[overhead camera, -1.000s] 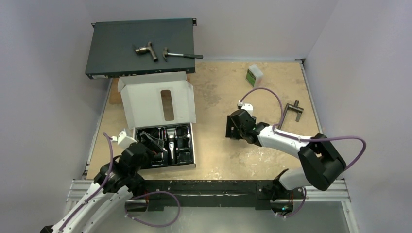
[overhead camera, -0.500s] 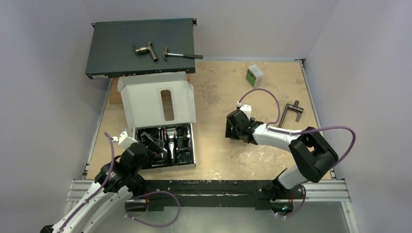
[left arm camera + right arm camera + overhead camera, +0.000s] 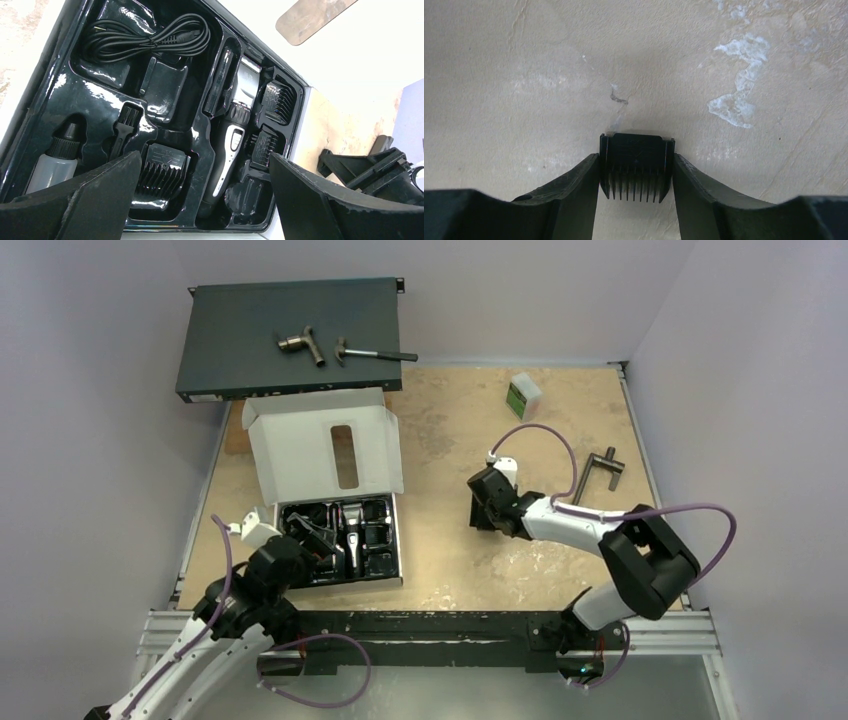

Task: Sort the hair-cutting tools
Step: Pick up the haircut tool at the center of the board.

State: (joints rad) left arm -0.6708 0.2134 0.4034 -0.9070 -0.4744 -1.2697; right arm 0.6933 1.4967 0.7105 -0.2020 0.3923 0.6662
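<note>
**Top cam:** my R pincer (image 3: 482, 502) is sitting low on the table (image 3: 440, 420), mid-right. It's covering the comb attachment (image 3: 636, 167), so no sight of it here. The case (image 3: 340, 583) w/ the hair clipper (image 3: 352, 532) is lying to the pincer's left, bare table between. My L pincer (image 3: 305, 543) is hanging over the case's near-left corner, so the L arm is much nearer the case.

**L wrist cam:** L pincer is standing wide open, gripping nothing. Clipper is lying in its slot, long axis running away from me, blade at far end. Other combs (image 3: 160, 172) are sitting in pockets beside it.

**R wrist cam:** only view showing the loose comb. It's lying flat on the table, teeth pointing back at the wrist, width spanning the jaws. R pincer is clamping it, fingers (image 3: 574, 182) touching both flanks. Next, I reckon: lift, carry left to case.
</note>
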